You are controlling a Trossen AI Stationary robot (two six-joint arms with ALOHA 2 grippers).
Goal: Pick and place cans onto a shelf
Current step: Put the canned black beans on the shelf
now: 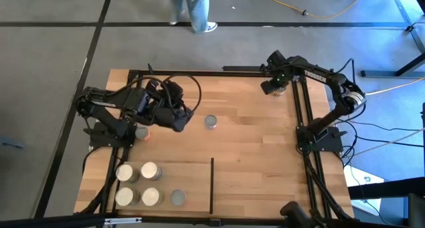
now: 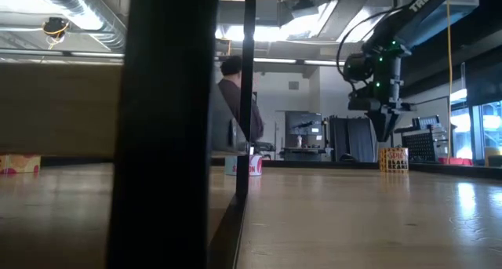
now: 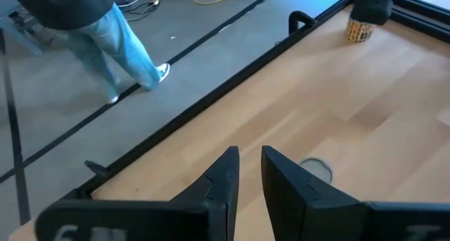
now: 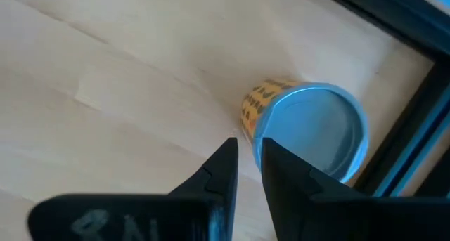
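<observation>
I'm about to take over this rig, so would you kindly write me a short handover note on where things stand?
Left gripper: empty, jaws nearly together, high above the table, off to one side of the loose can mid-table.
Right gripper: empty, jaws nearly together, hanging over the yellow-labelled can at the table's far right corner.
Shelf: five cans on it, four pale-topped in a block and one grey-topped next to them.
One more can sits partly hidden under the left arm.
Done: five cans placed.
Left: the mid-table can, the corner can and the one by the left arm.
</observation>
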